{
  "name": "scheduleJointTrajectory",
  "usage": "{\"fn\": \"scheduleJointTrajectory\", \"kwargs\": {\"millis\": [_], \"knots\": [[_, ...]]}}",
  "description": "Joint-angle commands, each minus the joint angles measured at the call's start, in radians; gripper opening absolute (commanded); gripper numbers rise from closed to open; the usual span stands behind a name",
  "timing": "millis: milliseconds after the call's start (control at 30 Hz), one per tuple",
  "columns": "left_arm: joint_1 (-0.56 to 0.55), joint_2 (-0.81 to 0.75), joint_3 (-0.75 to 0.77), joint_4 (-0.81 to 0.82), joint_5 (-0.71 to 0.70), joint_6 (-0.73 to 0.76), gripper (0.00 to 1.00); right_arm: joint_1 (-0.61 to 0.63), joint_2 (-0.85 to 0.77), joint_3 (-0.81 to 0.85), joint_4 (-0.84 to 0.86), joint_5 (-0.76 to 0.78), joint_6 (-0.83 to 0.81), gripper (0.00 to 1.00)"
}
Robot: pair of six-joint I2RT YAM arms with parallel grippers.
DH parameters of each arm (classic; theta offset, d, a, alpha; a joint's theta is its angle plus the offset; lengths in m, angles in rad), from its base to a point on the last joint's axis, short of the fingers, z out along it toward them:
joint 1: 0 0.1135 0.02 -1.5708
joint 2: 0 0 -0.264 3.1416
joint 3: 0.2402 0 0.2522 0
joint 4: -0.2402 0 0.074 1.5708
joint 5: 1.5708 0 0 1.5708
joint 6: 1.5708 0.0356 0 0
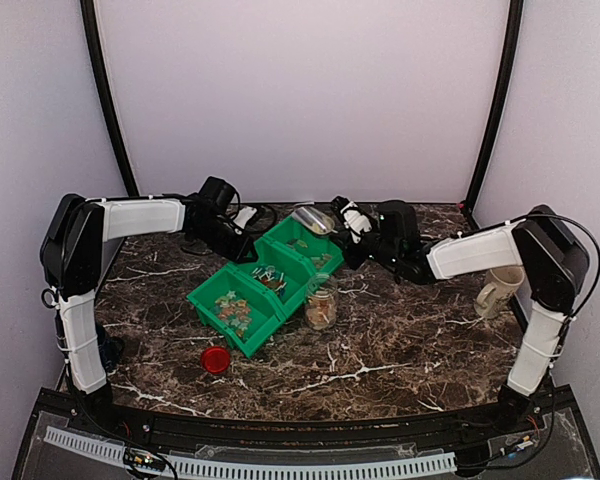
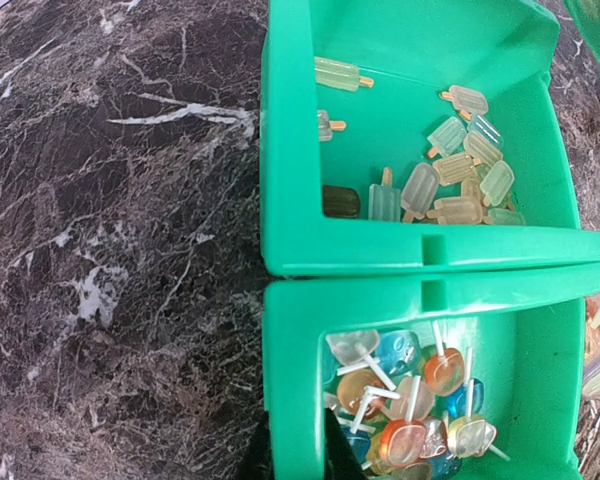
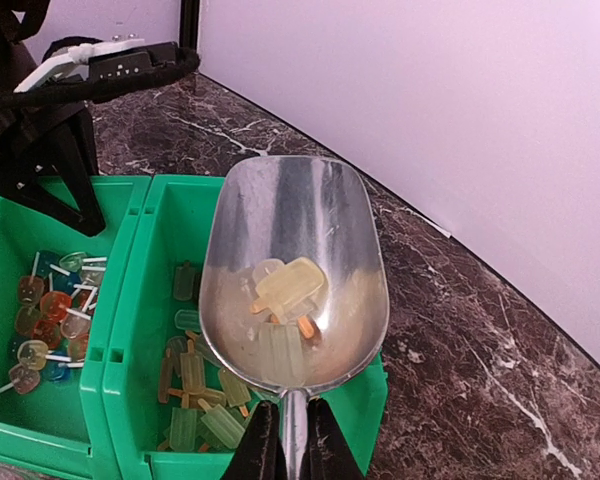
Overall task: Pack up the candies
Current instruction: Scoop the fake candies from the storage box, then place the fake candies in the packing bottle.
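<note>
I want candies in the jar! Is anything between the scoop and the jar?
Nothing visible does. The right gripper holds the scoop with candies above the green bins; the jar beside them looks open, red lid off.

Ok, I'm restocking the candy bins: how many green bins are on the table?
3, side by side in a diagonal row: the near bin by the red lid, the middle bin beside the glass jar, the far bin under the scoop. None looks hidden.
</note>
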Motion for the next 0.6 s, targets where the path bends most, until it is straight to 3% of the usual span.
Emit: {"fn": "scheduleJointTrajectory", "kwargs": {"millis": [0,333,567], "knots": [[0.011,-0.067,0.064,0.019,0.036,-0.038,0.0,-0.004,-0.107,0.021,-0.086,0.021,-0.017,0.0],[0.027,-0.06,0.07,0.021,0.032,-0.058,0.0,0.035,-0.368,0.035,-0.62,0.023,-0.081,0.0],[0.028,-0.058,0.07,0.021,0.025,-0.064,0.0,0.121,-0.536,0.023,-0.789,0.063,-0.09,0.0]]}}
